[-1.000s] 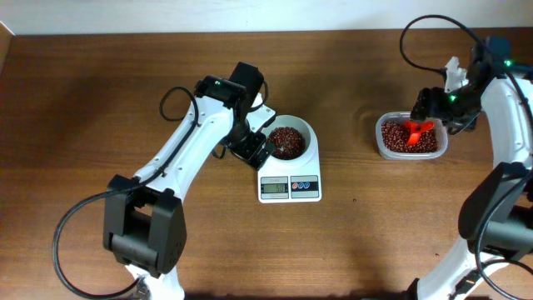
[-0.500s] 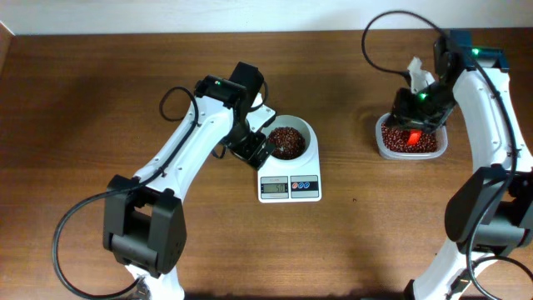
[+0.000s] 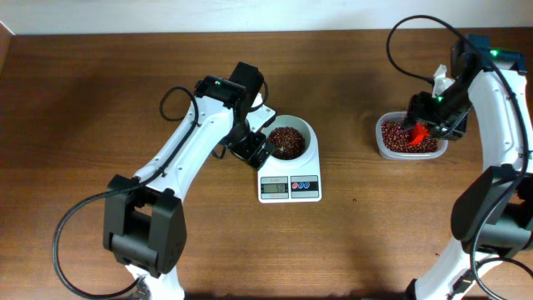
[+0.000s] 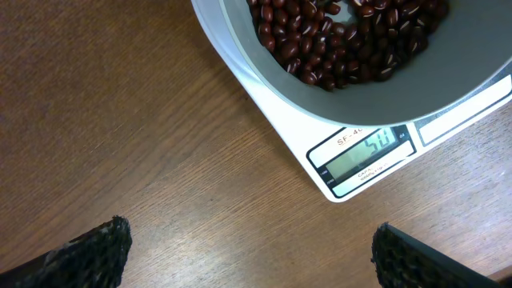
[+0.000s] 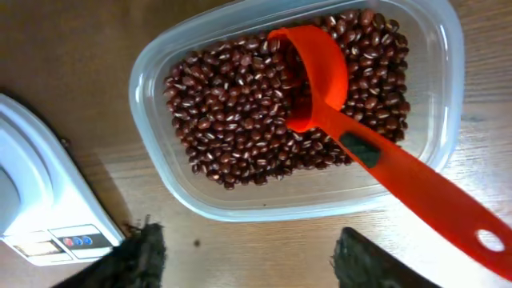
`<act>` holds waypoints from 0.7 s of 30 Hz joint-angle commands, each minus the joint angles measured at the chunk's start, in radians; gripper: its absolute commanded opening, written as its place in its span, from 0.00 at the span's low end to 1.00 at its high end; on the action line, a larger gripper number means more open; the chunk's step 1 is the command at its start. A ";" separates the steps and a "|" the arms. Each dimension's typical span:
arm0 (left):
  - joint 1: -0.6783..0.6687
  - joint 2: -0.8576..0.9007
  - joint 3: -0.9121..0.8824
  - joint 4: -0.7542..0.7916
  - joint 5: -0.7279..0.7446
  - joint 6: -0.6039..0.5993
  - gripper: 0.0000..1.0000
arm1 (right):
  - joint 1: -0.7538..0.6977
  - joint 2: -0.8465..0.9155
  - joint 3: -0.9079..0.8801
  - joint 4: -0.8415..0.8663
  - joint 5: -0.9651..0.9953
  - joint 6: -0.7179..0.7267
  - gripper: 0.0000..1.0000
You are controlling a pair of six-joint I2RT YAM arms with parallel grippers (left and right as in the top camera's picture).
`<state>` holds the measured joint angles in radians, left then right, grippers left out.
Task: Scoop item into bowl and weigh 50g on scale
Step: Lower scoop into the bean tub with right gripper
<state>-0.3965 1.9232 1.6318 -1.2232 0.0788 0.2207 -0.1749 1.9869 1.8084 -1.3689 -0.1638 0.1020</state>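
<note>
- The white bowl (image 3: 306,127) sat on the scale (image 3: 290,188) at mid-table, holding a heap of beans (image 4: 344,40).
- The left gripper (image 4: 248,256) hovered just left of the scale, its fingers spread wide and holding nothing.
- At the right, a clear tub (image 5: 152,104) held more beans and a red scoop (image 5: 320,72), its handle reaching out past the rim.
- The right gripper (image 5: 252,256) hung above the tub — fingers wide, nothing between them.

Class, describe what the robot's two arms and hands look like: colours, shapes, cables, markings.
Both the left arm and right arm have white tubular links joined by black blocky joints, with black cables looping alongside and a small green light near each wrist. The left hand and right hand are black, their fingers dimpled with a rough texture.
</note>
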 commanded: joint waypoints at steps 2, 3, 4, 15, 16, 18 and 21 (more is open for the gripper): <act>-0.003 0.008 0.003 -0.001 0.004 0.005 0.99 | 0.006 0.000 0.008 0.030 -0.010 0.000 0.95; -0.003 0.008 0.003 -0.001 0.004 0.005 0.99 | 0.006 0.000 0.008 0.030 -0.010 0.000 0.99; -0.003 0.008 0.003 -0.001 0.004 0.005 0.99 | 0.006 0.000 0.008 0.030 -0.010 0.000 0.99; -0.003 0.008 0.003 -0.001 0.004 0.005 0.99 | 0.006 0.000 0.008 0.023 -0.109 0.011 0.99; -0.003 0.008 0.003 -0.001 0.004 0.005 0.99 | 0.011 0.000 0.008 0.016 -0.159 0.011 0.99; -0.003 0.008 0.003 -0.001 0.004 0.005 0.99 | 0.024 0.000 0.008 0.015 -0.150 0.011 0.99; -0.003 0.008 0.003 -0.001 0.004 0.005 0.99 | 0.027 0.000 0.008 0.033 -0.150 0.011 0.99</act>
<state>-0.3965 1.9232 1.6318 -1.2232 0.0788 0.2207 -0.1535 1.9869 1.8084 -1.3533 -0.2955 0.1062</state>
